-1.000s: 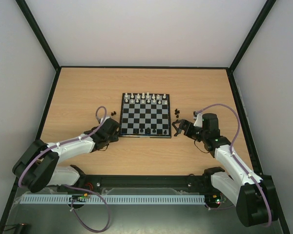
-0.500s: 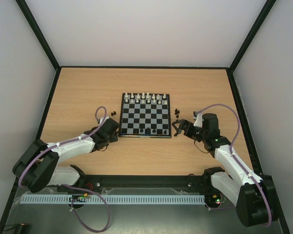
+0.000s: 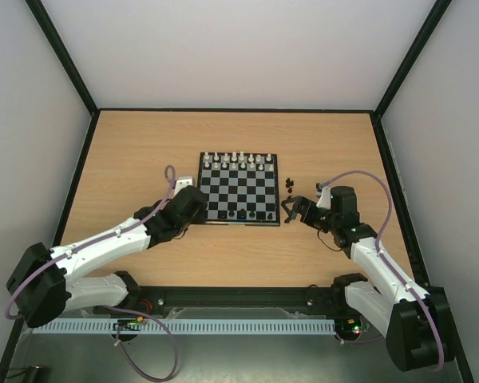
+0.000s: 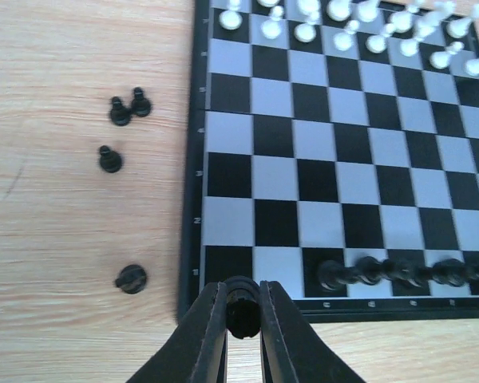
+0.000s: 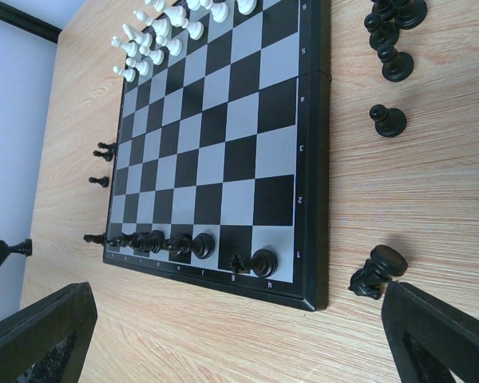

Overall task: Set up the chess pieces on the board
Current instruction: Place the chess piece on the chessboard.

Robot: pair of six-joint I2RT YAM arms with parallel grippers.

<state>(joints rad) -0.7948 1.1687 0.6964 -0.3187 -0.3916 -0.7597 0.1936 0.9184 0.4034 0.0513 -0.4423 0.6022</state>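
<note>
Chess piece [image 4: 242,317] end-on, long axis toward wrist camera | left pincer [image 4: 241,298] clamped on it | right pincer [image 3: 287,210] apart

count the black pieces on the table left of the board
4: two pieces farthest away, one piece just nearer, another nearest the left claw, which grips a fifth piece.

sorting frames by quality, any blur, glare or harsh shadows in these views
Top external: even light, no glare, chess pieces too tiny to resolve. Left wrist: white pieces and the black row look soft. Right wrist: sharpest, faint shadows beside loose pieces.
</note>
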